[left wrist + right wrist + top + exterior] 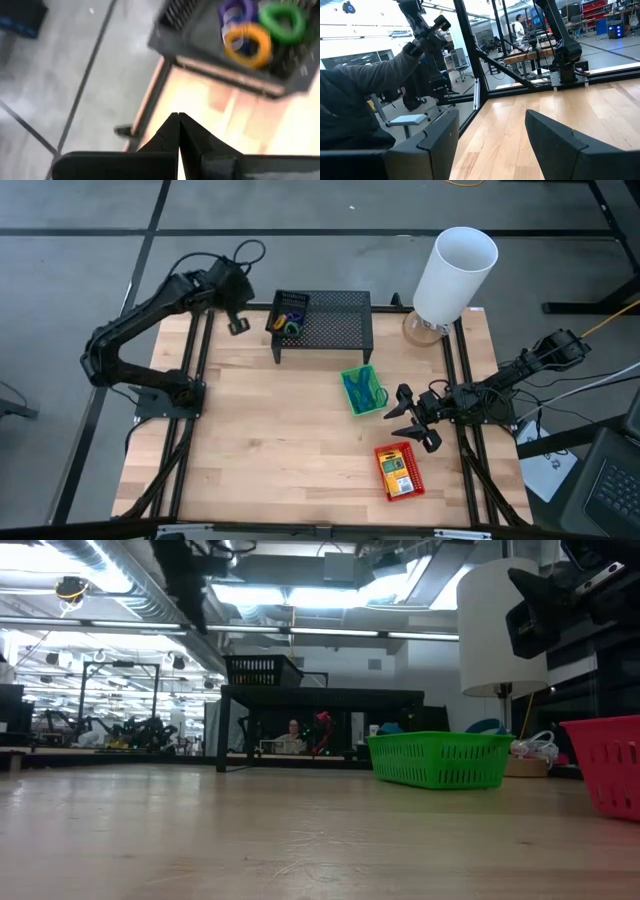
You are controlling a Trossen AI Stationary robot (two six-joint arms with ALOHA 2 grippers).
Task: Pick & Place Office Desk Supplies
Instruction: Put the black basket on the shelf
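Observation:
A small black basket (289, 312) stands on the left end of the black mesh stand (335, 327). It holds purple (237, 10), orange (247, 44) and green (282, 20) rings. My left gripper (238, 325) hangs shut and with nothing in it above the table's far left corner, just left of that basket. Mid-table, a green basket (362, 390) holds blue band loops. At the near right, a red basket (399, 471) holds yellow-and-green packs. Between those two baskets, by the right edge, my right gripper (415, 420) stands open with nothing between its fingers.
A tall white cylinder (455, 275) stands at the far right corner. Bare wood (270, 440) covers the table's near left and middle. In the right wrist view a person's grey sleeve (355, 95) shows beyond the table.

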